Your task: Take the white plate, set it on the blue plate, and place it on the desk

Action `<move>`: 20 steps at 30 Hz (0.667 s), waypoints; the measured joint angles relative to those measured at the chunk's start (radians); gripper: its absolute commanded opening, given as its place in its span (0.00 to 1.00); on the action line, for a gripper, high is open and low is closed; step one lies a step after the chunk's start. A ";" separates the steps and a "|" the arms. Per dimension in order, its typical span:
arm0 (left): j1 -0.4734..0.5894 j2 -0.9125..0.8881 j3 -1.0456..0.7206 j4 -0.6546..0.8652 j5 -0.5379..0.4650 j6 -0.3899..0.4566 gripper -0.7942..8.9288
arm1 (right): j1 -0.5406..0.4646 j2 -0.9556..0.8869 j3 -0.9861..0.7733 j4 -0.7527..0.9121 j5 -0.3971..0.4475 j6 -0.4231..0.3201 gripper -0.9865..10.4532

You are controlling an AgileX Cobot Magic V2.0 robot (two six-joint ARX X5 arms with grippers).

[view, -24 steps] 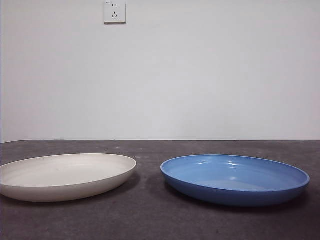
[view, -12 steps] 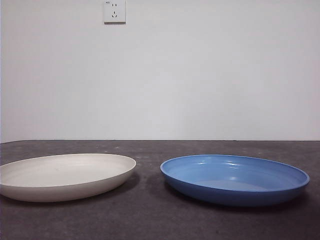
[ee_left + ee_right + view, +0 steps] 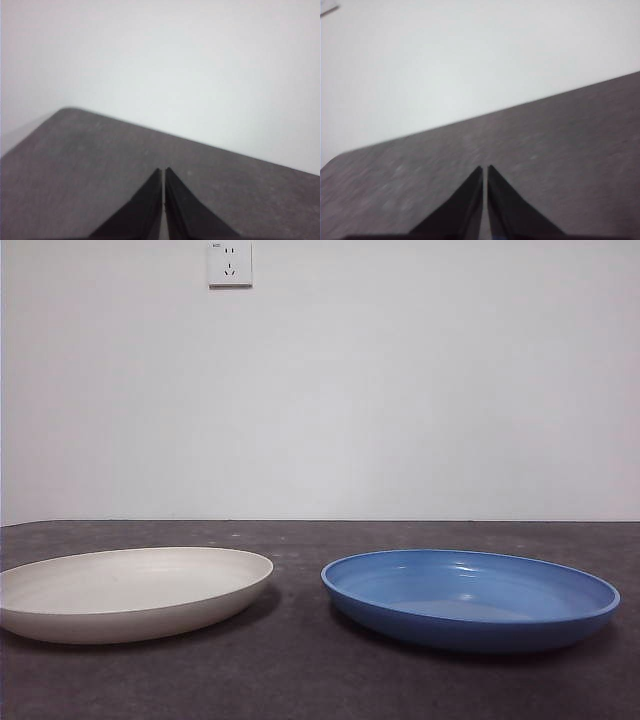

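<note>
Grey desk [image 3: 300,680], white plate [image 3: 130,592] cut off at edge, blue plate [image 3: 470,598] beside

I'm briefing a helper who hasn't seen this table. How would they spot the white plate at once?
Start from the wall socket on the white wall, then drop down to the dark grey desk. Two round shallow plates lie apart there; the white plate sits almost under the socket. It is matte cream-white, while its neighbour, the blue plate, is glossy.

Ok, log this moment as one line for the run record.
white plate on desk, untouched | blue plate beside it, apart | left hand shut, empty | right hand shut, empty | stacking not yet begun
</note>
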State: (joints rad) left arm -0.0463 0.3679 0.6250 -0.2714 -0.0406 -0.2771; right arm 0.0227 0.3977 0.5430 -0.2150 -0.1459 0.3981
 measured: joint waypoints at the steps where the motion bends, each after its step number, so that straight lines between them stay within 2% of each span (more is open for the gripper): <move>1: 0.000 0.024 0.034 -0.013 0.010 0.011 0.09 | 0.000 0.029 0.034 -0.021 -0.030 -0.001 0.10; 5: 0.000 0.112 0.143 -0.073 0.047 0.038 0.09 | 0.000 0.140 0.152 -0.095 -0.164 -0.008 0.10; 8: 0.000 0.174 0.206 -0.112 0.140 0.048 0.09 | 0.021 0.211 0.224 -0.142 -0.233 -0.017 0.10; 16: -0.023 0.303 0.267 -0.167 0.410 0.048 0.09 | 0.185 0.307 0.316 -0.193 -0.244 -0.094 0.10; 20: -0.044 0.377 0.272 -0.220 0.490 0.048 0.09 | 0.226 0.356 0.319 -0.200 -0.273 -0.126 0.10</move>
State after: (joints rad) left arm -0.0906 0.7444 0.8967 -0.4911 0.4496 -0.2291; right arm 0.2485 0.7540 0.8619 -0.4152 -0.4187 0.2726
